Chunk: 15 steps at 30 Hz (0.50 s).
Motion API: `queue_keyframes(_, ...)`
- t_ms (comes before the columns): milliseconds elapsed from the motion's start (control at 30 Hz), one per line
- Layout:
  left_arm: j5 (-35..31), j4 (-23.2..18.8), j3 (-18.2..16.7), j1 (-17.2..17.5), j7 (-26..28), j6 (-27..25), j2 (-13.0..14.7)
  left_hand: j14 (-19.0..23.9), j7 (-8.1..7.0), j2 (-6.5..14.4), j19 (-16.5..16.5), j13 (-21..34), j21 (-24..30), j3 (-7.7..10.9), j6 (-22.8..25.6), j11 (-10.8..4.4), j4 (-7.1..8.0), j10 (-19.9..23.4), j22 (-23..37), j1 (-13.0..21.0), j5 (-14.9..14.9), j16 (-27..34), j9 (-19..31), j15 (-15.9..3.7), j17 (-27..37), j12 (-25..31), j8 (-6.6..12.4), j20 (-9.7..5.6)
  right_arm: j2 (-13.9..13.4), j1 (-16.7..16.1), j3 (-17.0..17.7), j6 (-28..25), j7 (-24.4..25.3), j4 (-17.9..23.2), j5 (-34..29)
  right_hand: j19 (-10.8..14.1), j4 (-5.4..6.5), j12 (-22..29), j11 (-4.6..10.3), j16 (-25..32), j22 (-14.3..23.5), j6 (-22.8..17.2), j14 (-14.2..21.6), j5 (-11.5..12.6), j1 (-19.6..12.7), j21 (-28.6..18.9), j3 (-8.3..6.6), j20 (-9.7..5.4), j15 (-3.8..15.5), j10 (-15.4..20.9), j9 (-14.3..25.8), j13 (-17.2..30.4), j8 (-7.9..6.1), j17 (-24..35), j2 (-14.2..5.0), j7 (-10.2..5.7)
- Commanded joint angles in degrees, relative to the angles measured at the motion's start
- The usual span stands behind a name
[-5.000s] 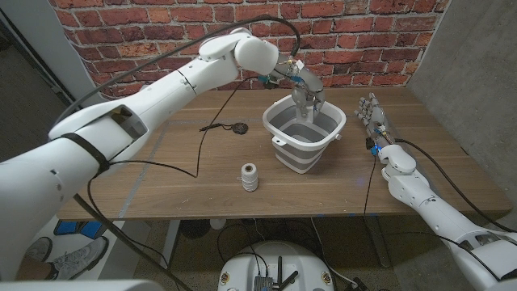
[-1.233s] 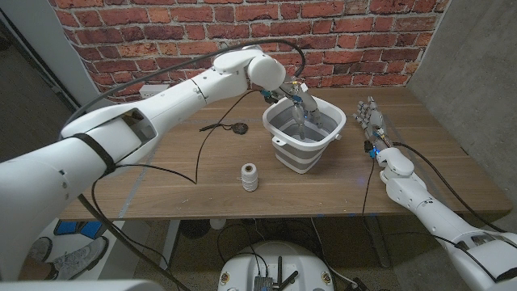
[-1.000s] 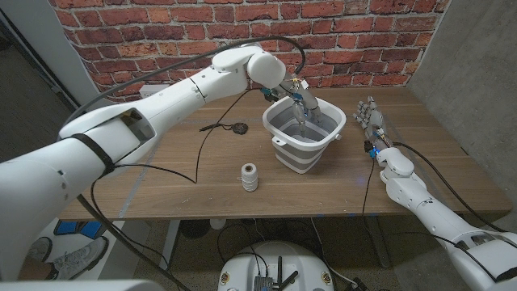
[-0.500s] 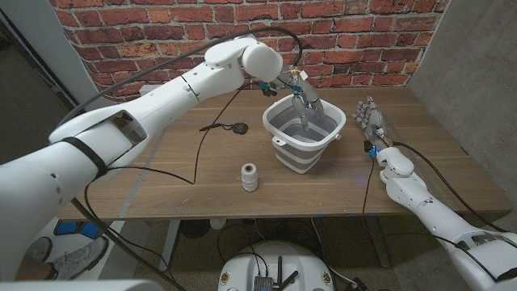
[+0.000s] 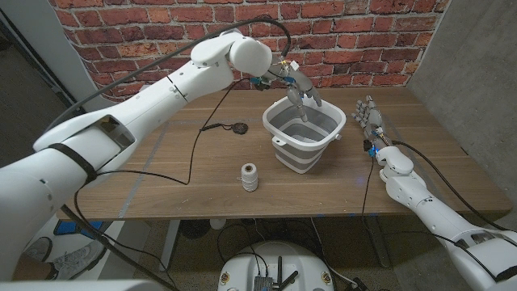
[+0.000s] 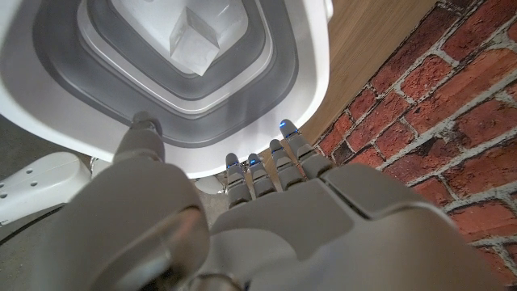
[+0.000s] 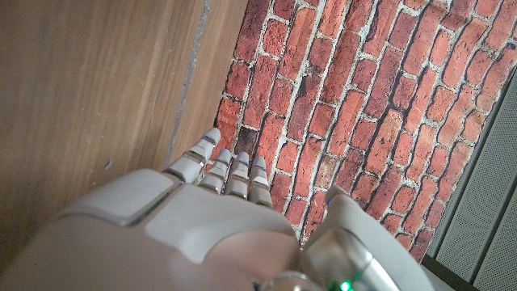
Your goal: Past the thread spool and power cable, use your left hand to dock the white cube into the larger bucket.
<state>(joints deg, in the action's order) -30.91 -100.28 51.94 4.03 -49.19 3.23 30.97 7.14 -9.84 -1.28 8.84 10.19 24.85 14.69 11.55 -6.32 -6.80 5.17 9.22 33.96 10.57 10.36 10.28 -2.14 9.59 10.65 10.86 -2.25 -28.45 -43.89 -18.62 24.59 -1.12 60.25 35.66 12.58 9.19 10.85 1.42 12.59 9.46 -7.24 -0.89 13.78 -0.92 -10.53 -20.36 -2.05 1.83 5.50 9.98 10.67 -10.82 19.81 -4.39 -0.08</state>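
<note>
The white cube [image 6: 196,36] lies on the floor of the bucket [image 5: 304,139], which stands toward the desk's [image 5: 170,174] far edge. Above its far rim the left hand [image 5: 300,87] hovers, fingers loosely spread, holding nothing. The cube looks light, rigid and smooth-faced; opposite flat sides would offer the surest hold.

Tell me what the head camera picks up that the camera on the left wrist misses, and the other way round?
The head view alone takes in the thread spool, the dark power cable trailing over the wooden table, and the right hand standing beside the bucket. The left wrist view alone looks straight down into the bucket and shows the white cube lying on its floor. Both share the grey and white bucket, the left hand above its rim, holding nothing, and the brick wall.
</note>
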Motion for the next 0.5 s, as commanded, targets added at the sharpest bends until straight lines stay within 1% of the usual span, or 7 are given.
queue_keyframes(33,3.03,-3.99,-5.01,4.11,3.35,-6.39,3.5,-1.11,0.52,-0.15,0.34,0.13,-0.8,-0.58,-0.96,0.25,0.02,-1.07,0.18,-1.1,-0.06,-0.45,0.12,-1.04,0.13,-0.38,-0.39,-2.31,-0.57,-0.46,-0.04,-0.61,0.38,1.43,-0.25,-0.02,-0.15,0.15,0.36,0.24,0.24,0.03,-0.44,-0.1,0.09,-0.34,0.07,0.14,0.95,-0.23,0.26,0.15,-0.05,0.14,-3.6,-0.18)
queue_keyframes(100,3.91,-4.92,-6.07,5.2,4.28,-8.04,4.24,-1.84,0.94,-0.3,-0.01,0.11,-1.42,-0.87,-1.58,0.59,0.12,-1.51,0.18,-1.82,-0.13,-0.55,0.1,-0.77,0.14,-0.39,-0.51,-2.3,-0.65,-0.56,-0.04,-0.67,0.48,1.68,-0.3,-0.01,-0.15,0.15,0.38,0.23,0.24,0.06,-0.43,-0.09,0.08,-0.34,0.05,0.15,0.95,-0.22,0.26,0.15,-0.04,0.13,-3.61,-0.14)
queue_keyframes(267,6.55,-7.63,-8.88,8.39,7.1,-12.18,6.3,-2.99,2.59,-0.46,-0.82,0.06,-2.93,-1.36,-3.49,1.64,0.25,-2.68,0.2,-3.26,-0.21,-0.49,0.03,-0.43,0.13,-0.4,-0.85,-2.31,-0.94,-0.77,-0.06,-0.97,0.64,2.35,-0.44,-0.04,-0.16,0.17,0.41,0.24,0.24,0.11,-0.38,-0.08,0.05,-0.33,0.01,0.1,0.79,-0.19,0.26,0.15,-0.03,0.11,-3.65,-0.21)
queue_keyframes(367,7.99,-9.29,-10.2,10.33,9.03,-14.56,7.4,-4.1,3.16,-0.52,-1.7,0.05,-4.09,-1.69,-5.04,1.71,0.38,-3.4,0.21,-4.31,-0.28,-0.6,-0.01,0.13,0.11,-0.37,-1.0,-2.25,-1.1,-0.9,-0.08,-1.23,0.68,2.69,-0.47,-0.04,-0.17,0.15,0.4,0.25,0.24,0.13,-0.37,-0.09,0.05,-0.34,0.03,0.13,0.8,-0.24,0.26,0.15,-0.02,0.11,-3.62,-0.23)
queue_keyframes(433,9.89,-9.95,-11.11,11.53,9.92,-15.7,7.94,-4.53,3.92,-0.25,-1.94,0.04,-4.72,-1.99,-5.8,1.84,0.93,-3.7,0.23,-5.69,-0.38,-0.46,-0.02,0.38,0.25,-0.29,-0.98,-2.23,-1.14,-0.94,-0.09,-1.35,0.65,2.81,-0.42,-0.02,-0.18,0.15,0.42,0.25,0.24,0.12,-0.37,-0.09,0.04,-0.35,0.02,0.1,0.81,-0.25,0.26,0.15,-0.03,0.11,-3.62,-0.22)
queue_keyframes(467,10.69,-10.31,-11.52,12.11,10.5,-16.31,8.17,-5.1,4.02,0.07,-2.71,0.03,-5.52,-2.04,-6.86,2.38,1.14,-4.35,0.25,-6.42,-0.39,-0.51,-0.04,0.69,0.25,-0.35,-1.09,-1.66,-1.13,-0.96,-0.09,-1.37,0.66,2.85,-0.42,-0.02,-0.18,0.15,0.42,0.24,0.24,0.13,-0.36,-0.09,0.04,-0.35,0.01,0.11,0.87,-0.25,0.26,0.15,-0.03,0.1,-3.62,-0.22)
queue_keyframes(500,11.16,-10.74,-11.72,12.52,10.98,-16.88,8.48,-5.29,4.06,0.15,-2.82,0.02,-5.74,-2.04,-7.13,2.51,1.16,-4.81,0.25,-6.61,-0.39,-0.51,-0.05,0.76,0.23,-0.45,-1.07,-1.51,-1.09,-0.97,-0.1,-1.32,0.77,2.87,-0.48,-0.03,-0.19,0.16,0.42,0.24,0.24,0.13,-0.39,-0.09,0.04,-0.35,0.02,0.16,0.91,-0.24,0.26,0.15,-0.03,0.11,-3.6,-0.22)
